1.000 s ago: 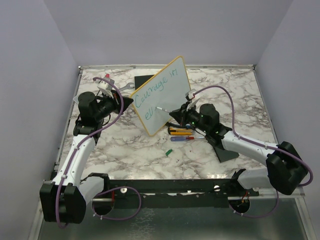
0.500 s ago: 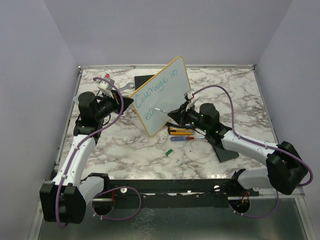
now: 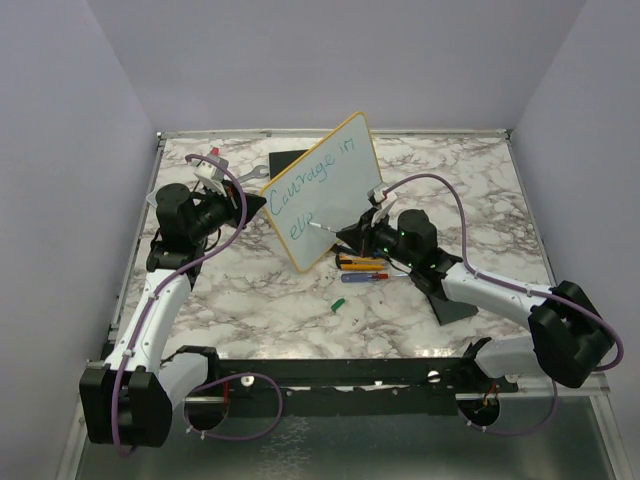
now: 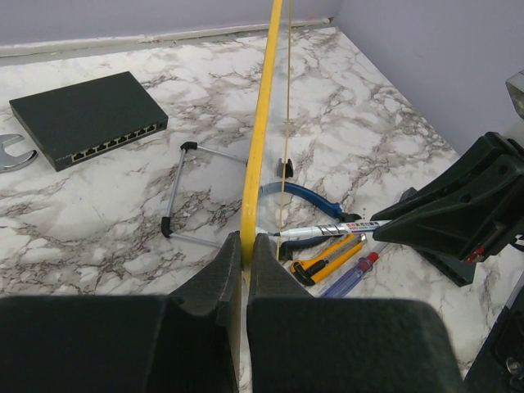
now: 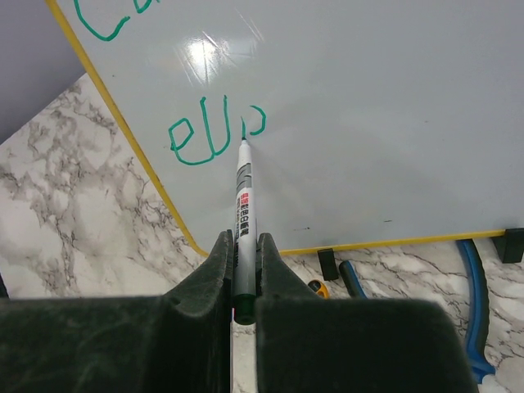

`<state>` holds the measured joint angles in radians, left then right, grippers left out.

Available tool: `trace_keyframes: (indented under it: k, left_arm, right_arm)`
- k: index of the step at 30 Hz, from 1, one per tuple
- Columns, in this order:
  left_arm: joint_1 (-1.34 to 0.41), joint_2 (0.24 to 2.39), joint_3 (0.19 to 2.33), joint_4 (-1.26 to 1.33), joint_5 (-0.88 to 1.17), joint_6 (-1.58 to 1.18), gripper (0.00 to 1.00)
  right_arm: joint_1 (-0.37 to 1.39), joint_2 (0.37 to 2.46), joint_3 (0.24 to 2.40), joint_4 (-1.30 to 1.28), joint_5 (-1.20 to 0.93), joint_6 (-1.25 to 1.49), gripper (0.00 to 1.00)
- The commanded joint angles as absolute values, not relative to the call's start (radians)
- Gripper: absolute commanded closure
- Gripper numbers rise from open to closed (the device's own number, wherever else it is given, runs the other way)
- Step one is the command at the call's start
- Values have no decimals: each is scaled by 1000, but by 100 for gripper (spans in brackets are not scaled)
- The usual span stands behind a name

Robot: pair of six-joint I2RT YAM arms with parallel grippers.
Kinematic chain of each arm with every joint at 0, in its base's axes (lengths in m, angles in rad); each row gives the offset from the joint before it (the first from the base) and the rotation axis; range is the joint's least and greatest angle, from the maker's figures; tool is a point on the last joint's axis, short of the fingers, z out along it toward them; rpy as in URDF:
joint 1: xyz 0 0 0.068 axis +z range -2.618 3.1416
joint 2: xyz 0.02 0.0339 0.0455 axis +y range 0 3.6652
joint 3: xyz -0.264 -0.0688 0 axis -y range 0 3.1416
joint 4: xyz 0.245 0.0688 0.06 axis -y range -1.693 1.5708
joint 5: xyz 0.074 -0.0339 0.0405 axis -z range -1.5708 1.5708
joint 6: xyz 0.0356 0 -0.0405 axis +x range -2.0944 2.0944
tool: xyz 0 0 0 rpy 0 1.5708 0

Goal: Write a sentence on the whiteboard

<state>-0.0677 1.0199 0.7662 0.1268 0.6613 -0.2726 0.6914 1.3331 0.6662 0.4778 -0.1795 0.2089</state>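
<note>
The whiteboard, white with a thin yellow rim, stands tilted on a wire stand at mid-table. My left gripper is shut on its left edge; in the left wrist view the yellow rim runs up from between the jaws of the left gripper. The sentence is teal cursive, "Courage in" above a few letters of a second line. My right gripper is shut on a grey marker, whose tip touches the whiteboard at the end of that second line.
A black network switch and a wrench lie behind the board. A yellow utility knife, a screwdriver and blue-handled pliers lie under its lower edge. A green cap lies nearer the front.
The right gripper has shifted the marker tip slightly down and along the board, and the second line has gained a stroke. The left gripper and the board have not moved.
</note>
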Motion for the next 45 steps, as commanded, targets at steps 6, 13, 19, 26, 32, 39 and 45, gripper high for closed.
trace_keyframes:
  k: [6,13,19,26,32,39,45]
  left_arm:
    - [-73,1008,762,144,670,-263,100]
    - [-73,1008,762,145,670,-262,100]
    - [-72,1008,762,144,670,-263,100]
    - [-73,1008,762,144,670,-264,100]
    - [-72,1008,762,145,670,-263,100]
    - [-72,1009,762,144,670,-263,100]
    - [-73,1009,762,145,670,-262,100]
  right_arm:
    - [688,1347,674,444,-34,220,100]
    - [689,1337,681,436,-5,226,99]
    - [689,1308,674,445,15,221,100]
    - [688,1230,658,458,-25,209,99]
    - [688,1260,694,478,-62,200,99]
    - [689,1302,720,507,-106,199,100]
    - [689,1328,736,507,-116,197,99]
